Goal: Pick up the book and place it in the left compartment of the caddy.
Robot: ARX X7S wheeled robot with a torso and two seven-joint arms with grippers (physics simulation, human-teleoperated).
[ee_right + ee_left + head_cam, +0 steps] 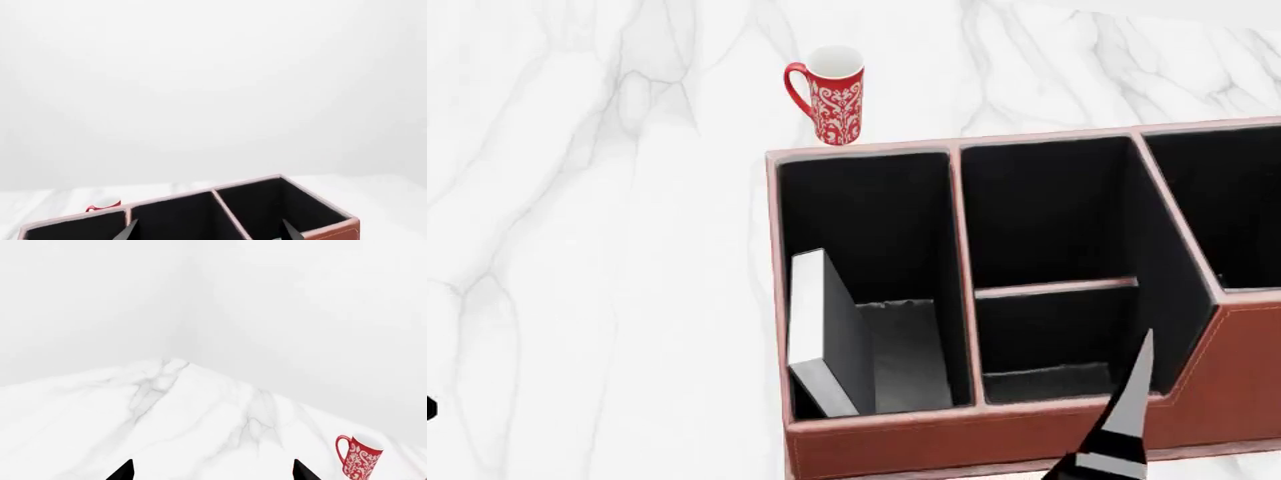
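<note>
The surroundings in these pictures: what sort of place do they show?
Probably a bare simulated tabletop, not a real room. A white marble table carries only a red patterned mug and a brown caddy with a book in its left compartment; behind are plain white walls.

The caddy [267,210] shows 3 black-lined slots beneath spread end effector [210,231] fingertips.

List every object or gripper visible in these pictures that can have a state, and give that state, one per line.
Plain black hardcover book: inside the left compartment, leaning on its wall.
Reddish-brown leather-look caddy: other slots empty.
Red patterned mug: upright, on the white marble table.
Left gripper: jaws open, empty.
Right gripper: jaws open, empty.
</note>
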